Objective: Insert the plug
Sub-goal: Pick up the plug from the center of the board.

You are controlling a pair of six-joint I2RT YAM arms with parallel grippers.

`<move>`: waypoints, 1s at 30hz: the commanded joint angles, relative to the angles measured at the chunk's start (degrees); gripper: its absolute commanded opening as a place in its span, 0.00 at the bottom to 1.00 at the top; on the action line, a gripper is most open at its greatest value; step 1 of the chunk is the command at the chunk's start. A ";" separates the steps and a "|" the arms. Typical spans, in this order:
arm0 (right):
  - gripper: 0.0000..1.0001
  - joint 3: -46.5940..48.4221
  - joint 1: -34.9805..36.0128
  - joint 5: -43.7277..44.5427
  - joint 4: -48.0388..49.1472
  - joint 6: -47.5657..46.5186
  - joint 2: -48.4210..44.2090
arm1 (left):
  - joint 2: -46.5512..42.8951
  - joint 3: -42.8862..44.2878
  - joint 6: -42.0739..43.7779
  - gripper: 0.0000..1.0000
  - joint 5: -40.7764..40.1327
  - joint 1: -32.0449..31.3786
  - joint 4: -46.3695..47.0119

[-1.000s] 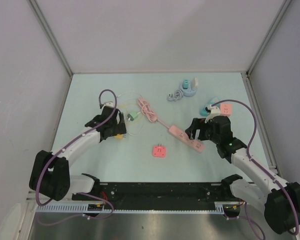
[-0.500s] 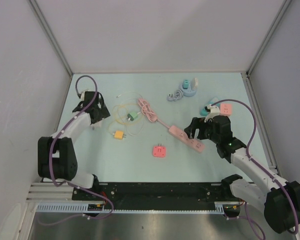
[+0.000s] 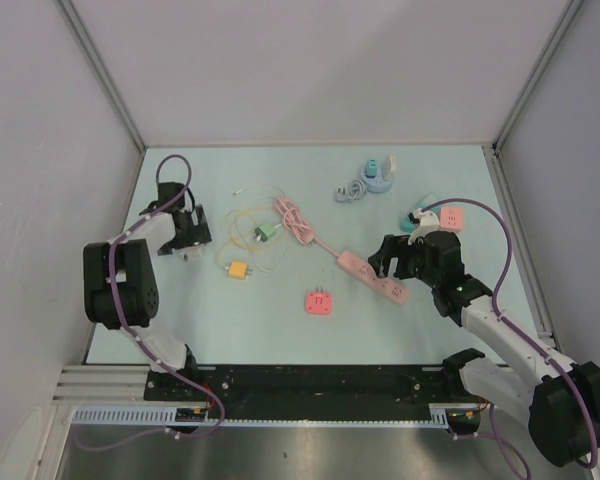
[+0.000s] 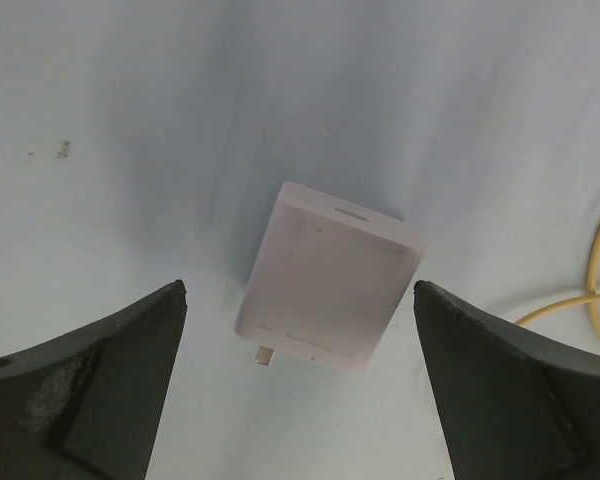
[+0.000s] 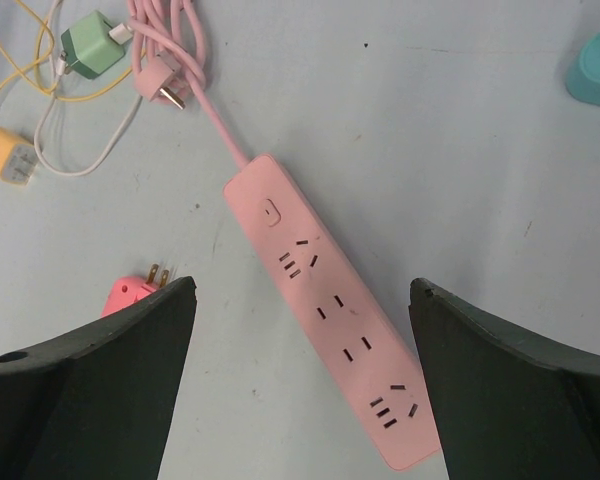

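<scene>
A white charger plug lies flat on the table, one metal prong showing at its near edge. My left gripper hovers over it, open and empty, with the plug between the fingers; in the top view the left gripper is at the far left of the table. The pink power strip lies diagonally right of centre. My right gripper is open and empty well above the strip, its sockets facing up; it also shows in the top view.
A pink plug adapter lies near the strip's left. A green charger and a yellow charger lie among thin cables. The strip's pink cord is coiled behind. Teal and grey items and a pink adapter lie at the back right.
My left arm has swung from near the yellow and green chargers out to the far left, over the white plug. The right arm has barely moved.
</scene>
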 commanded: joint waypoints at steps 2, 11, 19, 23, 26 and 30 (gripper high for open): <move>0.91 -0.25 0.13 1.09 2.45 -0.91 0.35 | 2.94 2.08 4.86 1.00 8.84 0.12 1.49; 0.91 -0.25 0.04 0.57 2.54 -0.92 1.05 | 2.77 1.73 5.31 0.82 7.71 0.03 0.96; 0.91 -0.25 -0.57 -1.28 2.53 -0.74 0.52 | -3.38 -0.11 5.04 0.47 7.71 -0.05 0.96; 0.90 0.01 -1.28 -3.73 1.92 -0.39 -0.44 | -9.17 -1.69 4.69 0.38 7.71 -1.28 1.32; 0.90 0.97 -1.37 -4.44 0.78 -0.30 -1.23 | -15.49 -2.66 4.60 0.34 7.36 -3.30 1.14; 0.90 2.64 -0.93 -5.32 -5.10 0.49 -2.37 | -23.23 -5.29 5.39 0.34 7.36 -8.57 1.84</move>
